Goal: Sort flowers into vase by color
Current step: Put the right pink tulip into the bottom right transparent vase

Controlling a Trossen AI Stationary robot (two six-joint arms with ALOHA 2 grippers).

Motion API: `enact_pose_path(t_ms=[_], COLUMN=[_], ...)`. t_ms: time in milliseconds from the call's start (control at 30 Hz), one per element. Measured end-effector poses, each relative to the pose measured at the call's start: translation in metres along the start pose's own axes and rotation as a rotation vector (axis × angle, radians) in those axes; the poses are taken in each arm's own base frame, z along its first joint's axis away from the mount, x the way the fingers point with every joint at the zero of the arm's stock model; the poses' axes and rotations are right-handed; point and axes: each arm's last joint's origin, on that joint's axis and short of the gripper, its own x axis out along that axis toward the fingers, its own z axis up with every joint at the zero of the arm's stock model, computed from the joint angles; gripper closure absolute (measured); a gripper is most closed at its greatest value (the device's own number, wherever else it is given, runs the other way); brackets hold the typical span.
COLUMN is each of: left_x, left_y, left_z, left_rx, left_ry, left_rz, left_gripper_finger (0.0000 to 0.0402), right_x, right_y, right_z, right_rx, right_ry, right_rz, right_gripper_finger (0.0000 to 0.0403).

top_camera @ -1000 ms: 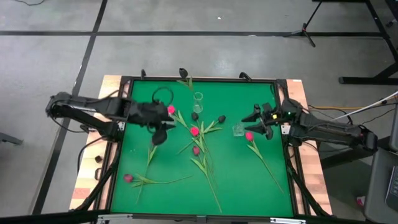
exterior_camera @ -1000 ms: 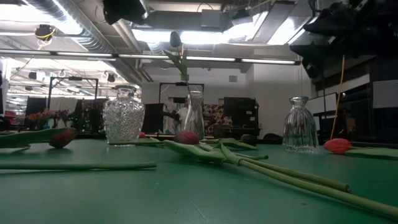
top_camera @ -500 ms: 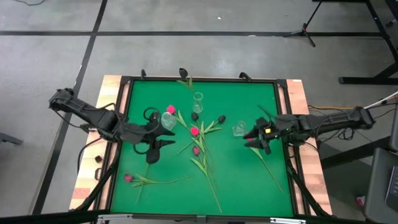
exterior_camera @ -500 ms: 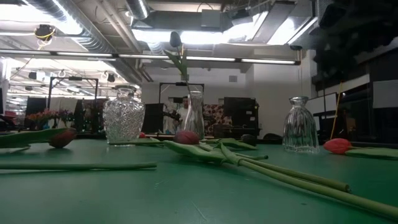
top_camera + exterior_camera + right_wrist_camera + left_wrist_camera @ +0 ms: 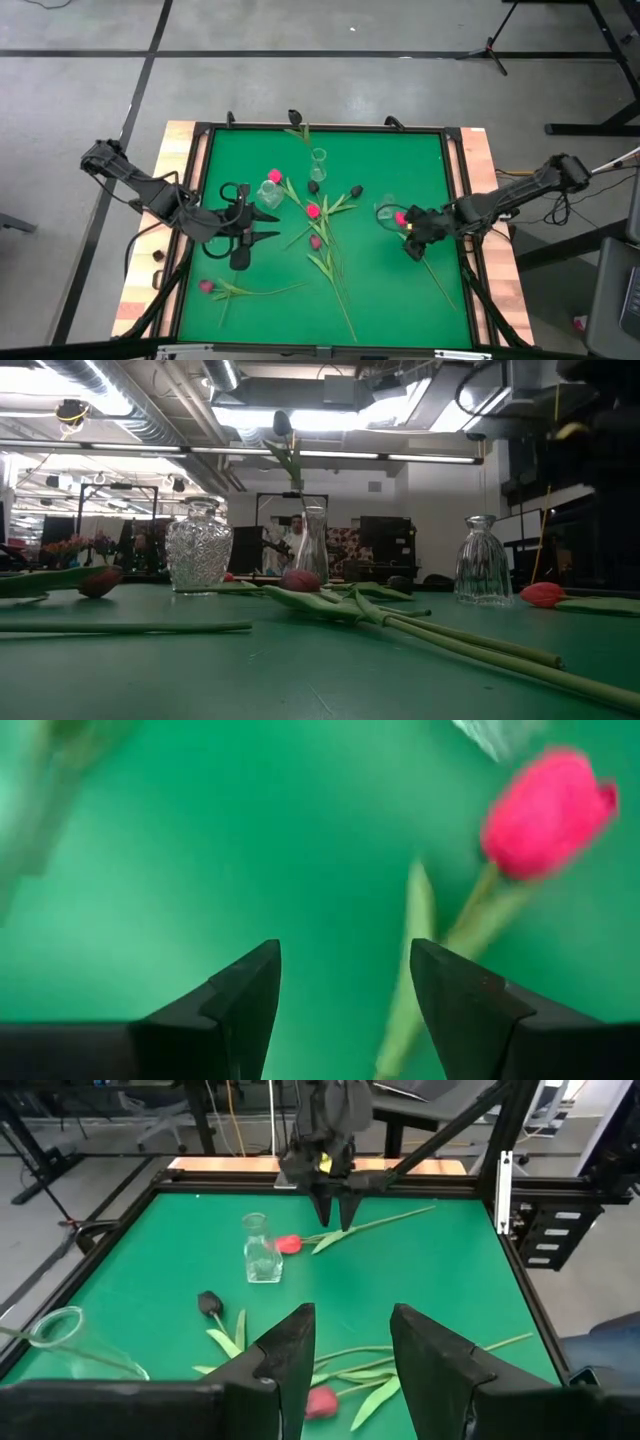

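Seen from above, a green table [image 5: 380,290] holds scattered tulips and three glass vases.

Your right gripper [image 5: 412,243] is at about four o'clock from the table's centre, low over a pink tulip [image 5: 400,217] whose stem [image 5: 435,270] runs toward five o'clock. Its fingers [image 5: 240,1000] are open and hold nothing. In the right wrist view the stem lies just inside one finger, with the pink head ahead and off to that side.

Your left gripper [image 5: 243,225] hovers at about nine o'clock, also open and empty. It appears to be waiting.

The small vase [image 5: 384,210] stands just beside the pink head, toward the centre. A second vase [image 5: 268,195] is at ten o'clock. A third vase [image 5: 318,157] at twelve o'clock already holds a dark tulip [image 5: 281,424]. A cluster of tulips [image 5: 325,235] lies across the centre, and another pink one [image 5: 206,286] sits at seven o'clock.

The step in hand looks like picking up the right-hand pink tulip. To do it well:
- Shift so the stem sits midway between the fingers, not against one.
- Grip the stem a little below the head, clear of the leaf.
- Close gently; the stem is thin and may roll.
- Lift straight up and mind the nearby small vase, which could tip.
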Motion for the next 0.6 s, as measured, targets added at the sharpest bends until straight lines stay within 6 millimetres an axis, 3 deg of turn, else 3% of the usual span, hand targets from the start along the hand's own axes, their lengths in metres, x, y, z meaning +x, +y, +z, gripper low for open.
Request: enact_pose_path(t_ms=[333,600], left_x=[0.000,0.000], left_y=[0.000,0.001], left_z=[0.000,0.005], left_rx=[0.001,0.012], left_ry=[0.001,-0.060], left_rz=[0.002,0.053], left_gripper_finger=[0.0271,0.0271], right_x=[0.023,0.019], right_y=[0.001,0.006], right_z=[-0.003,0.000], right_rx=[0.013,0.004], right_ry=[0.018,0.006], right_rz=[-0.155,-0.148], right_gripper_finger=[0.0178,0.0178])
